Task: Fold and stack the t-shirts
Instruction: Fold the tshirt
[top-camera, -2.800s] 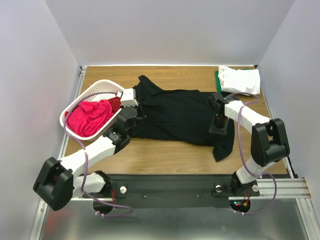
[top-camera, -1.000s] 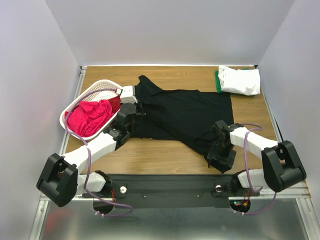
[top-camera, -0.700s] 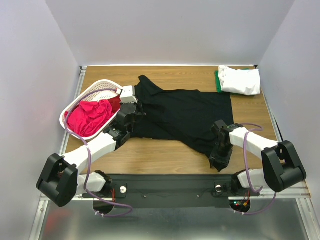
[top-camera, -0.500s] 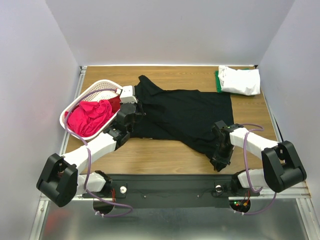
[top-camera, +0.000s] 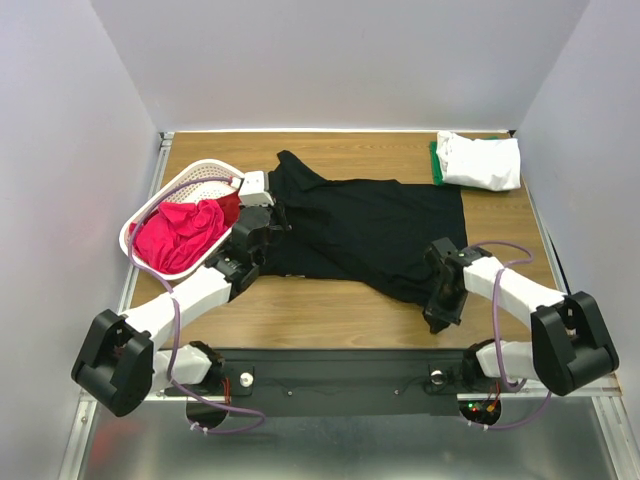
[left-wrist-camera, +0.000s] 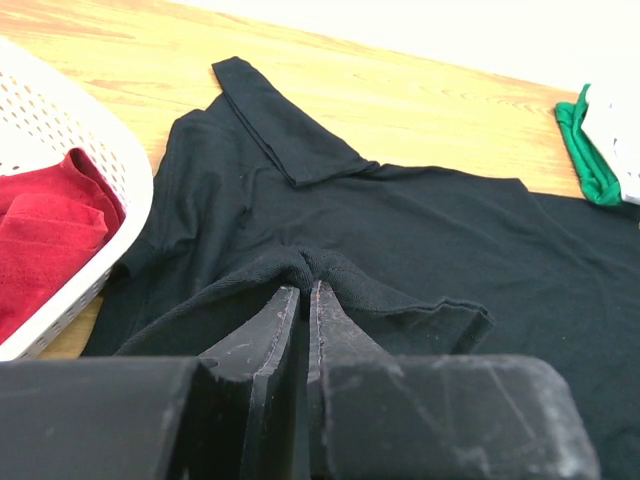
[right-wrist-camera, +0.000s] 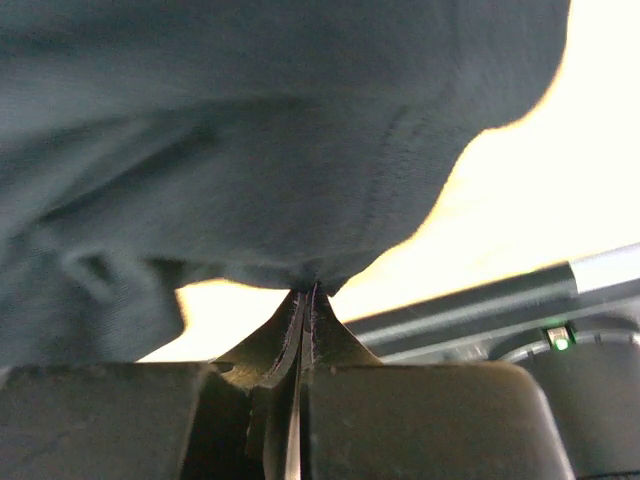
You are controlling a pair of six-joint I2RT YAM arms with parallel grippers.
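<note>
Black t-shirt [top-camera: 370, 225]: one; white t-shirt [top-camera: 485, 162]: apparently one.

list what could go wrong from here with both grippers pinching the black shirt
1. The right gripper pinches only the very edge of the black t-shirt; it may slip out under tension.
2. The left gripper grips a bunched fold right beside the basket; a wide sweep could knock it.
3. The shirt's far right corner lies close to the white t-shirt; folding that way could disturb that pile.
</note>
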